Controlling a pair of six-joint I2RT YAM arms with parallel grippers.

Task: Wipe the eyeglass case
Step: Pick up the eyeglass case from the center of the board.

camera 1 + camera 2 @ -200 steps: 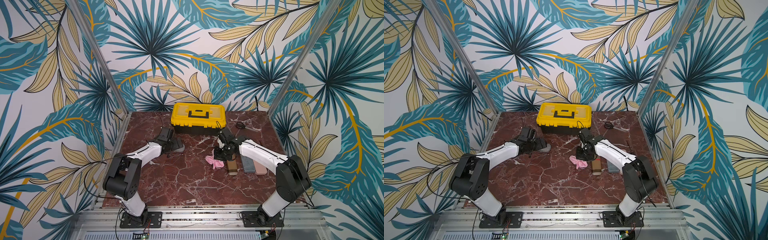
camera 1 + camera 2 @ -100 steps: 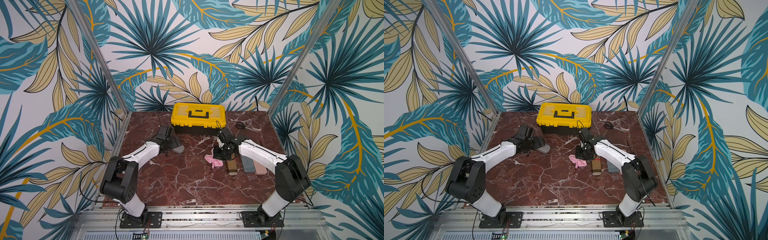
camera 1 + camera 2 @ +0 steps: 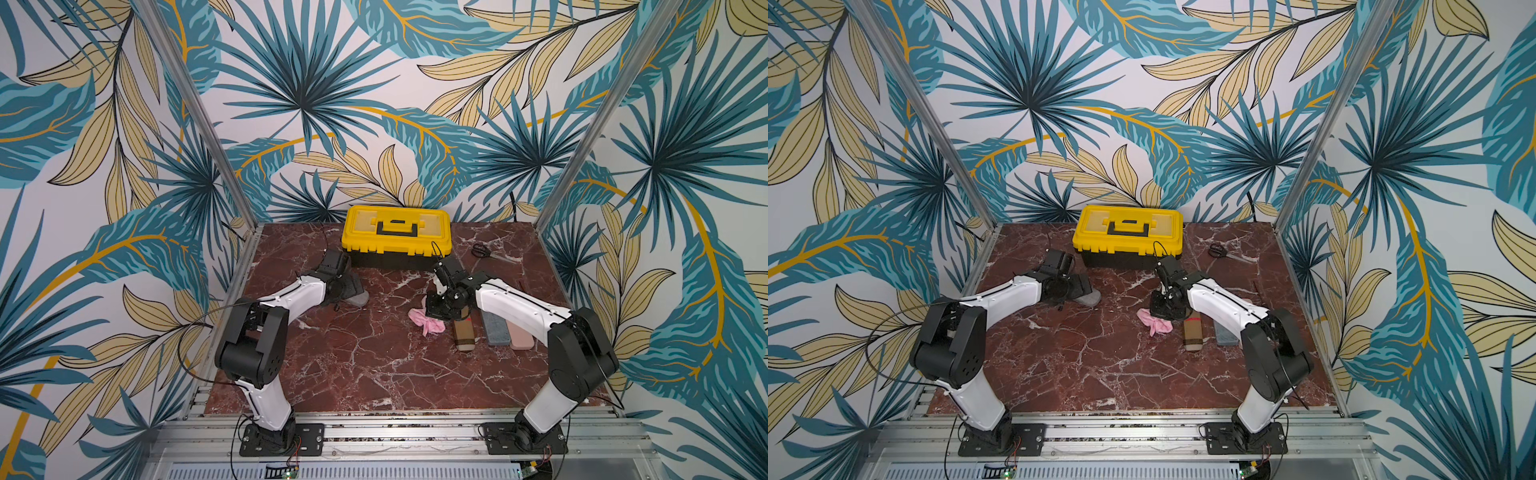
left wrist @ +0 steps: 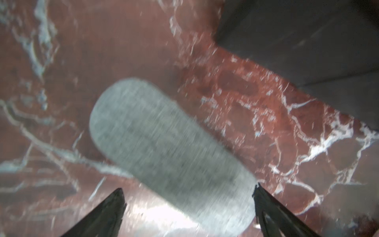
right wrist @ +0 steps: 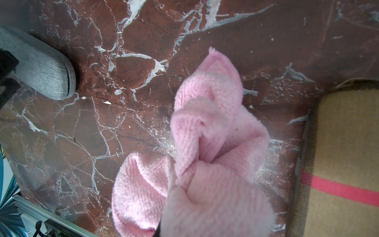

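The grey fabric eyeglass case [image 3: 360, 298] [image 3: 1092, 297] lies on the marble table, left of centre, in front of the toolbox. My left gripper [image 3: 350, 286] [image 4: 188, 187] is open and low over it. In the blurred left wrist view one end of the case [image 4: 168, 151] lies between the two spread fingertips. My right gripper [image 3: 436, 309] [image 3: 1163, 309] is shut on a bunched pink cloth [image 3: 426, 326] [image 5: 215, 143], which hangs just above the table and hides its fingertips. The case [image 5: 41, 63] is well apart from the cloth.
A yellow toolbox [image 3: 397, 232] stands at the back centre, with scissors [image 3: 482, 250] to its right. Three more cases lie in a row under the right arm: tan with a red stripe [image 3: 464, 336] [image 5: 344, 153], grey-blue [image 3: 496, 332], pink [image 3: 521, 338].
The left arm has shifted its pose a little while its open gripper stays at the grey case. The right arm and the pink cloth have held still.
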